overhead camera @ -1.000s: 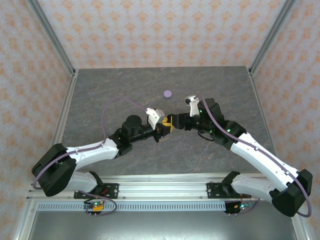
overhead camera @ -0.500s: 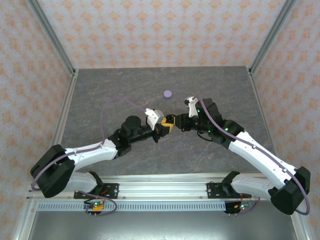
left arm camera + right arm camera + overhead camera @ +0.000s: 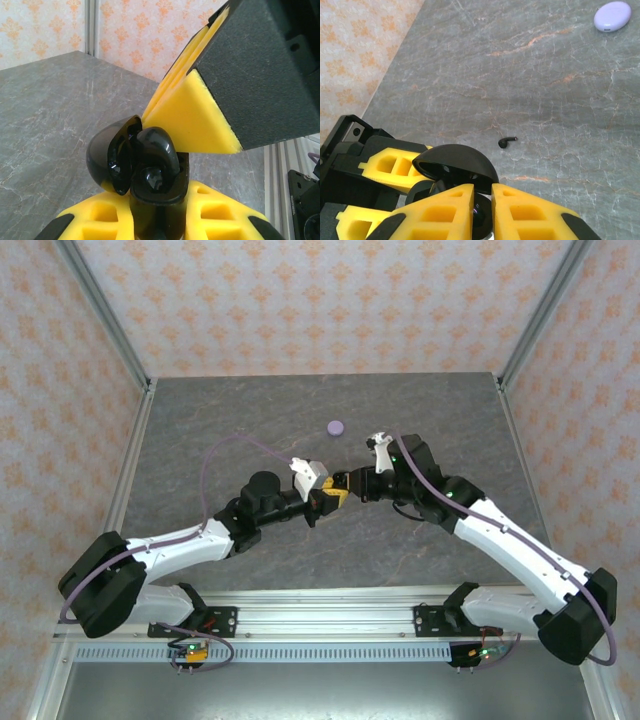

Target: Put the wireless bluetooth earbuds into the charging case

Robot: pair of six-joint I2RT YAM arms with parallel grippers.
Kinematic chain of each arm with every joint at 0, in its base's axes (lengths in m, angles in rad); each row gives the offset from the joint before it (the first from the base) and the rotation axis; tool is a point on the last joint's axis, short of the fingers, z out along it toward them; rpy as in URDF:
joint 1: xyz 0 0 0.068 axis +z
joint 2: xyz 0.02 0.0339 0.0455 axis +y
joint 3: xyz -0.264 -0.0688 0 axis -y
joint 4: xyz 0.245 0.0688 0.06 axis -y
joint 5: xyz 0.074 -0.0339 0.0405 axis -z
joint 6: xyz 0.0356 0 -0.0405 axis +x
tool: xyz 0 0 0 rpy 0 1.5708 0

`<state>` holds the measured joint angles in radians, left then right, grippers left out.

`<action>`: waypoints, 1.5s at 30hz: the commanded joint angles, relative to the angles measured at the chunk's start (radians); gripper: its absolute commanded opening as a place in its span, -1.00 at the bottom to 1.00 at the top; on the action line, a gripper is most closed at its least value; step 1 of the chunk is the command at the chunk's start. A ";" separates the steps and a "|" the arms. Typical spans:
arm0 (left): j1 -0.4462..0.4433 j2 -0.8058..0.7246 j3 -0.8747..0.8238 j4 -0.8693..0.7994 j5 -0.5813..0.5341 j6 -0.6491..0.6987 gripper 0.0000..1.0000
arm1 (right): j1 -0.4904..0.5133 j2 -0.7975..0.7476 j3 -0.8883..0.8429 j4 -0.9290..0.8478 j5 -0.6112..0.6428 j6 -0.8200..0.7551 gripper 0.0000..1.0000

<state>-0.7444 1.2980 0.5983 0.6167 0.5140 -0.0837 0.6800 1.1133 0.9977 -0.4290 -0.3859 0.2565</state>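
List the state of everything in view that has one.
black charging case: lid open, held off the table.
left gripper: fingers shut on the black charging case.
right gripper: fingers nearly together at the case's opening.
black earbud: loose on the table.
lavender case: closed, on the table.

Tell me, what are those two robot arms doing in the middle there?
The left gripper holds a little black charging case with its lid flipped open. The right gripper pokes right at the open case; whether it carries an earbud is hidden. One black earbud lies on the grey table, and a lavender case sits farther off, closed.
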 commanded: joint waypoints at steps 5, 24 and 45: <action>-0.012 -0.010 0.030 0.003 0.070 0.045 -0.68 | 0.001 0.048 0.064 -0.034 -0.042 -0.031 -0.59; -0.012 -0.068 0.018 -0.173 -0.197 0.056 -0.67 | 0.003 -0.036 0.050 -0.068 0.255 0.040 -0.20; -0.013 -0.578 -0.064 -0.727 -0.415 -0.046 -0.67 | -0.027 0.619 0.309 -0.056 0.003 -0.014 -0.69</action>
<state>-0.7513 0.7597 0.5468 -0.0170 0.1509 -0.0910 0.6575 1.6691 1.2522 -0.5217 -0.2882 0.2718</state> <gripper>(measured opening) 0.190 0.158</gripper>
